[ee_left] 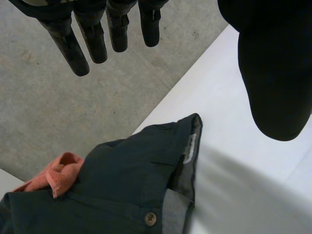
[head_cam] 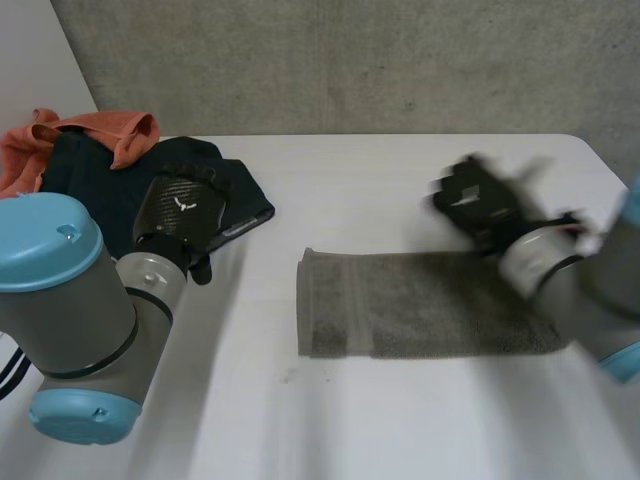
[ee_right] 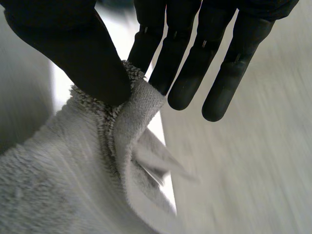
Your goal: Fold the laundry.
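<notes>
A white table (head_cam: 400, 180) stands against a concrete wall (head_cam: 350, 60), with a grey towel (head_cam: 420, 305) lying folded across its middle. Seen from above, the right hand (head_cam: 475, 200) is over the towel's far right end. Its wrist camera shows the grip: the thumb (ee_right: 83, 53) pinches the towel's edge against one finger, and the others are straight. The left hand (head_cam: 185, 210) hovers over a dark shirt (ee_left: 122, 180), fingers apart. The left wrist camera picks out the shirt's button (ee_left: 150, 218) and an orange cloth (ee_left: 61, 173) beside it.
</notes>
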